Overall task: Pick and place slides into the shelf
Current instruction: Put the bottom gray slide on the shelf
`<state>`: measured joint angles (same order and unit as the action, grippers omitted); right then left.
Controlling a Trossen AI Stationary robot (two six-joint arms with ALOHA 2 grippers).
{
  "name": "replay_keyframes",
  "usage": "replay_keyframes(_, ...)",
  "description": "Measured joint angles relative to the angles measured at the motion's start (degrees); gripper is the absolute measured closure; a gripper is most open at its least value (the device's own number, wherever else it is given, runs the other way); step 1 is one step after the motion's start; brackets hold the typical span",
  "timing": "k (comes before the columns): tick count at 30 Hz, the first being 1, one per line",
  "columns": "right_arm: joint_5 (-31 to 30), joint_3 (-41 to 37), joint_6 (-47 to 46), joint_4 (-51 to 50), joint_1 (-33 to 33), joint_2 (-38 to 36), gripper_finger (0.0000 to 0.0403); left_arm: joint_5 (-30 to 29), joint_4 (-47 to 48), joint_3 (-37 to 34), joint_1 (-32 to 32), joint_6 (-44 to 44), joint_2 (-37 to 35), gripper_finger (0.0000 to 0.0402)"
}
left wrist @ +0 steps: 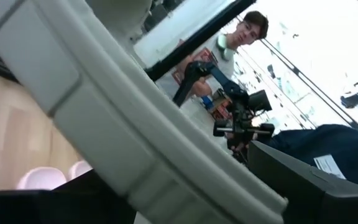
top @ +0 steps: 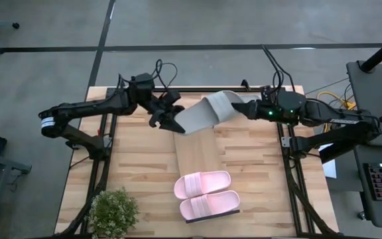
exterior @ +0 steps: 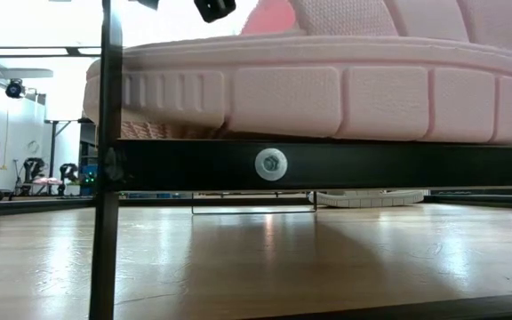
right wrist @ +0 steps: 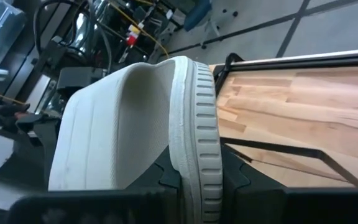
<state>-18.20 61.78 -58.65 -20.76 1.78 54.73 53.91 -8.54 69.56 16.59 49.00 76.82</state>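
A grey slide (top: 204, 114) hangs in the air over the far end of the shelf (top: 201, 156), stretched between my two grippers. My right gripper (top: 239, 106) is shut on its right end. My left gripper (top: 172, 123) stands open at its left end, where the slide's ribbed side (left wrist: 123, 124) fills the left wrist view. The pale pink pair (top: 206, 194) lies side by side on the shelf's near end, soles down. In the low view a pink slide (exterior: 327, 89) rests on the shelf's black frame bar (exterior: 372, 165). My left gripper is open at the grey slide's left end; I cannot tell whether a finger touches it. My right gripper pinches the slide's sole by its end (right wrist: 199, 177) between the two fingers, one on each face. It comes in about level from the table's right. The slide is held roughly flat, its strap up, lifted clear of the shelf.
A potted plant (top: 113, 211) stands at the table's near left corner. Black frame rails (top: 105, 143) run along both sides of the table. A person (left wrist: 244, 34) is in the room beyond the table. Bare shelf board lies between the pink pair and the far end.
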Motion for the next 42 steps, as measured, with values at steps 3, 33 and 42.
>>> replay_keyframes(3,-0.8,0.0,0.0,-0.3,0.0,-0.7,0.0369,0.0,0.0,0.2,0.9,-0.2,-0.5,0.0141)
replay_keyframes(33,-7.5,-0.5,-2.9,-5.1,-2.6,-3.6,0.037,1.4,-0.5,2.6,12.7,-0.6,-8.6,0.0141)
replay_keyframes(42,-11.9,-3.0,-8.4,-2.6,-6.3,0.2,0.037,-3.4,-0.3,2.8,14.1,-1.6,-9.5,0.0141)
